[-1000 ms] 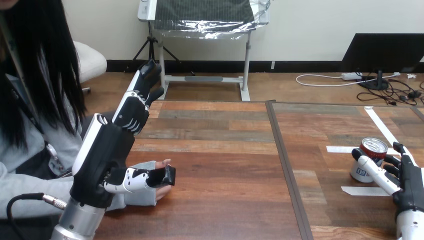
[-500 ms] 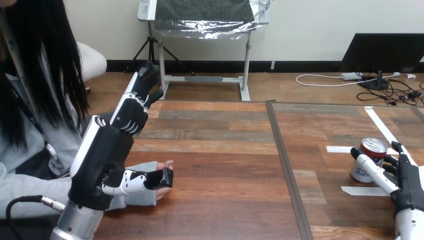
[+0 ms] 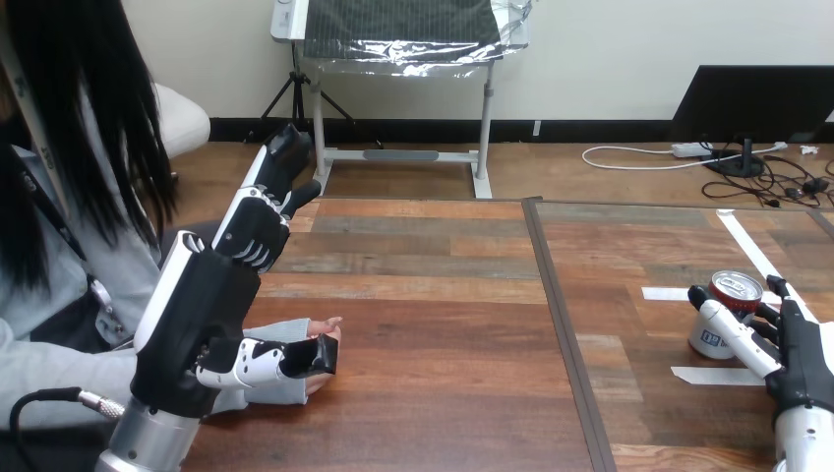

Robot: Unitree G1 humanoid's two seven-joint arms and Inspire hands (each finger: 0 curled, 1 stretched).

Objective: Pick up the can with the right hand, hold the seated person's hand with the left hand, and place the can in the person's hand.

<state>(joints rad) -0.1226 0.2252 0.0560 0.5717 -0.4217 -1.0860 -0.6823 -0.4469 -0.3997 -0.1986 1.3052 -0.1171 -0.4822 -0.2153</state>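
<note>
Wooden table (image 3: 443,324) fills the head view, and the can (image 3: 733,291) stands upright on it at the right edge of the frame, between white tape strips (image 3: 713,375). The right hand (image 3: 802,349) comes up from the lower right corner with its fingers (image 3: 733,334) still open around the can; the can does not look lifted yet. At lower left the left hand (image 3: 202,315) is spread, its long fingers straight and pointing toward the upper right, while its thumb (image 3: 261,361) reaches across in front of the person's hand (image 3: 320,329), which rests on the table just behind it. I cannot tell whether the thumb touches that hand, and nothing is curled round it. Judging from this, the right hand has not yet closed on the can, so a quick lift could tip or drop it. The can and the person's hand are well apart, so a loose hold could slip during the carry across the frame. With the person's hand unheld, it may shift before the can arrives.
</note>
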